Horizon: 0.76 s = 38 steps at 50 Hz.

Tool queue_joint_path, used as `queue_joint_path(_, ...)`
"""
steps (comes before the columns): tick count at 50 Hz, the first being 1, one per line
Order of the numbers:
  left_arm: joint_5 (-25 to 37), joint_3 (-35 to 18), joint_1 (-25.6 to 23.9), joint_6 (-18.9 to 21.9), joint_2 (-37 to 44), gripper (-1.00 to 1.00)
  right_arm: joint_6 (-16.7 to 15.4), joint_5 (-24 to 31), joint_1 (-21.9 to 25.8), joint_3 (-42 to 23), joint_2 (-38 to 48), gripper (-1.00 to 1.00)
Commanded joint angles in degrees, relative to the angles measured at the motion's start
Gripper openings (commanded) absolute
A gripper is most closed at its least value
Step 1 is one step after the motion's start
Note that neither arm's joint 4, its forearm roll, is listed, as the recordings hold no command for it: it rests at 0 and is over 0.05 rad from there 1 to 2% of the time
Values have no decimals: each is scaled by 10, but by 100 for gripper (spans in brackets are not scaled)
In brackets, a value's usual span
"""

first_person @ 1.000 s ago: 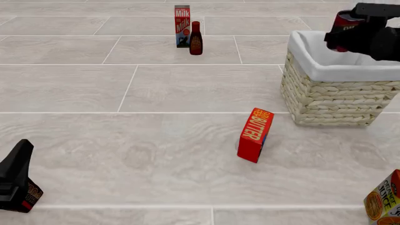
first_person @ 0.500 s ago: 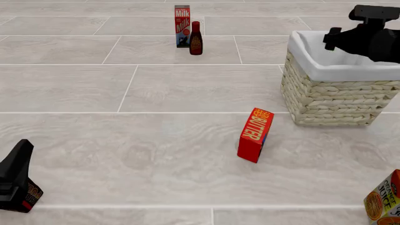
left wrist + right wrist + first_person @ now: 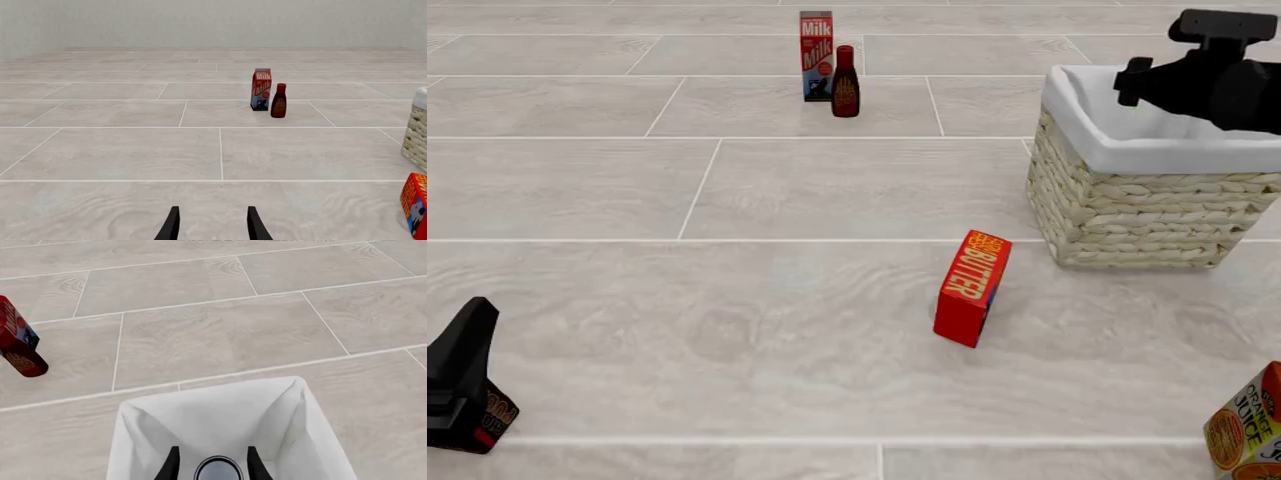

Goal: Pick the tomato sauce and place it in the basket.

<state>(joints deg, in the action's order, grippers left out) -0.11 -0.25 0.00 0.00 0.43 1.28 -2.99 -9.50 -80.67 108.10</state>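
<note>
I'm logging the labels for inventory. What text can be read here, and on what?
"Milk" on the milk carton.
"BUTTER" on the red box.
"ORANGE JUICE", partly cut off, on the carton at the frame's corner.
The bottle label: too small to read.

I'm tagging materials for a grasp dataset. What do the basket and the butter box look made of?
The basket looks like pale woven wicker, matte, with visible braided rows; its lining looks like soft white cloth folded over the rim. The butter box seems to be printed cardboard: flat red faces, sharp edges, slight sheen.
</note>
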Motion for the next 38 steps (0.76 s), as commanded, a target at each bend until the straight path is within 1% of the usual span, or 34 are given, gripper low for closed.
queue_joint_path(1,0,0,0,0,0,100,0,-1,0,5,-10,100)
queue_joint_path(11,0,0,0,0,0,100,0,-3,3,20,-37,100)
queue_joint_path(15,0,0,0,0,0,100,-5,-4,2,22,-41,100)
queue_joint_path(21,0,0,0,0,0,100,-3,-2,8,31,-61,100)
queue_joint_path(38,0,0,0,0,0,100,-9,-6,33,59,-99,100)
